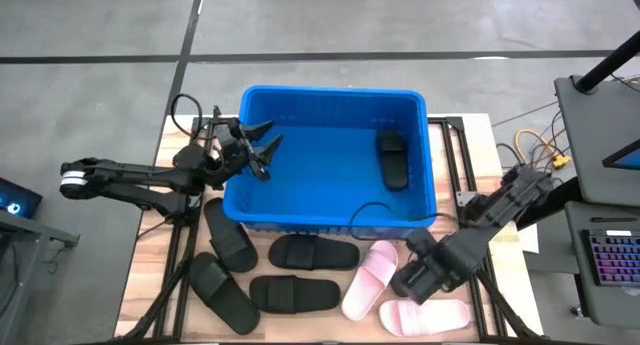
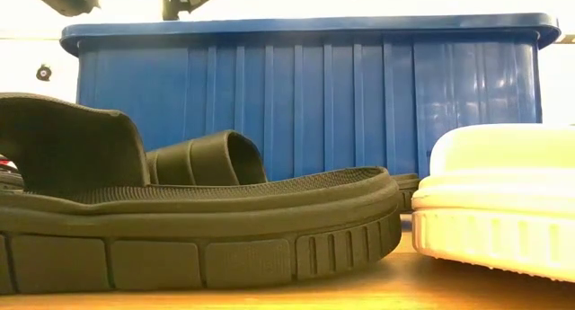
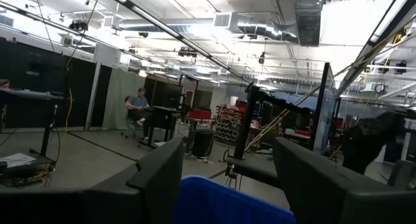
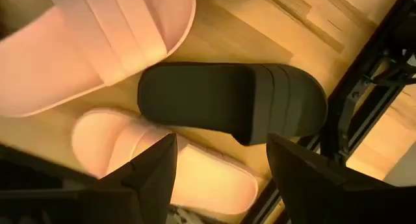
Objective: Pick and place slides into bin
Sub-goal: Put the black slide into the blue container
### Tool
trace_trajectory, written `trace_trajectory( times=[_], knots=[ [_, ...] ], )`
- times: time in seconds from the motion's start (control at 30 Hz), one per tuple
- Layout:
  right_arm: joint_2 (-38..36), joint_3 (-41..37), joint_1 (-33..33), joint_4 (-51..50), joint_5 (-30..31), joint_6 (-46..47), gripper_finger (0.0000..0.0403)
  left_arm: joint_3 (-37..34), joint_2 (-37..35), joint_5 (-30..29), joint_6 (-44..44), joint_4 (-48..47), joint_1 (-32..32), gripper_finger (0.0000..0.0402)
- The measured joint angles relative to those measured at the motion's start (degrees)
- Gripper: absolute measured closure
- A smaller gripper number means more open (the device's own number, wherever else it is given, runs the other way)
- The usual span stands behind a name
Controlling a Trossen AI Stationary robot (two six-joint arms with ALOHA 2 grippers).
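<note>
The blue bin (image 1: 330, 97) stands at the table's far middle, with one black slide (image 1: 392, 157) lying in it at the right. My left gripper (image 1: 264, 142) is open and empty above the bin's left part; the bin's rim (image 3: 227, 203) shows between its fingers. My right gripper (image 1: 408, 282) is open and empty above the near right of the table. It hovers over two pink slides (image 4: 97, 49) (image 4: 162, 165) and a black slide (image 4: 227, 100). Several black slides (image 1: 313, 253) lie flat on the table in front of the bin.
Black frame rails (image 1: 462, 165) run along the table's right side and also show in the right wrist view (image 4: 354, 87). In the low view a black slide (image 2: 198, 211) and a pink slide (image 2: 494, 202) lie close before the bin wall (image 2: 314, 103). A person (image 3: 138, 106) sits far off in the room.
</note>
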Motion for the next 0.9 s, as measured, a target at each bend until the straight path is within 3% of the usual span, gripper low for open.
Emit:
trace_trajectory(
  times=[0.37,0.63,0.77,0.9],
  knots=[
    [10.4,-0.1,0.8,0.1,-0.8,-5.0,0.0177,0.0,0.2,0.0,0.0,0.0,0.0,0.0178],
    [16.6,-0.1,1.9,0.0,-2.7,-3.6,0.0177,0.0,0.2,0.0,0.1,0.0,0.0,0.0178],
    [17.7,-0.1,3.7,0.0,-5.8,0.1,0.0177,0.0,0.2,0.0,0.1,0.0,0.0,0.0178],
    [16.8,-0.8,6.9,0.1,-7.7,9.3,0.0177,0.0,0.2,0.0,0.1,0.0,0.0,0.0178]
  ],
)
